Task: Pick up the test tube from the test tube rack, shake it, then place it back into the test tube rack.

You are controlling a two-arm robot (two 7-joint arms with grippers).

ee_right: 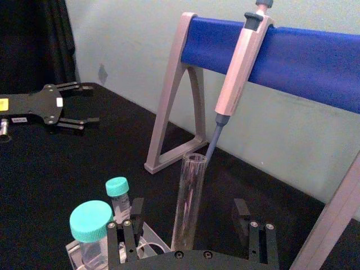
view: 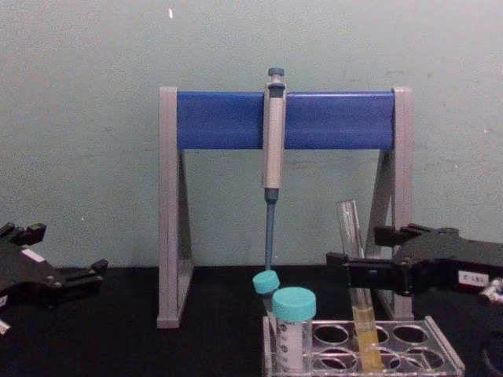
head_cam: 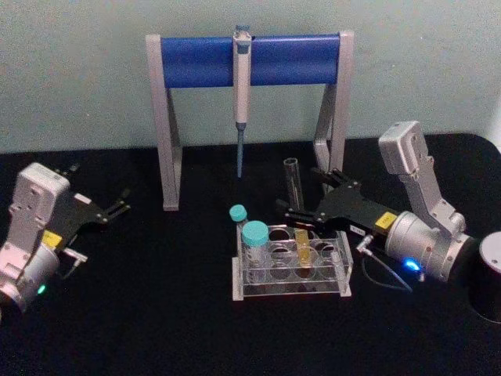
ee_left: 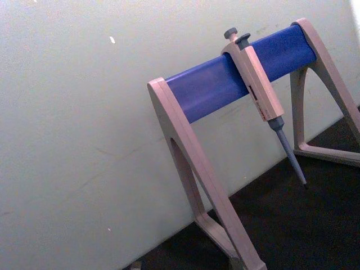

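Black tabletop (head_cam: pixel 156 329) bears the test tube rack (head_cam: pixel 290 287) before a pale wall (head_cam: pixel 78 70).

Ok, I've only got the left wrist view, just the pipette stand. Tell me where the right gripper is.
Observer: The right gripper is open, straddling the test tube with gaps on both sides.
Operator: Confirm the tube's seated.
Observer: It stands in the test tube rack, with yellow liquid at the bottom.
Operator: Report the left gripper.
Observer: The left gripper is open, low on the left, away from the rack.
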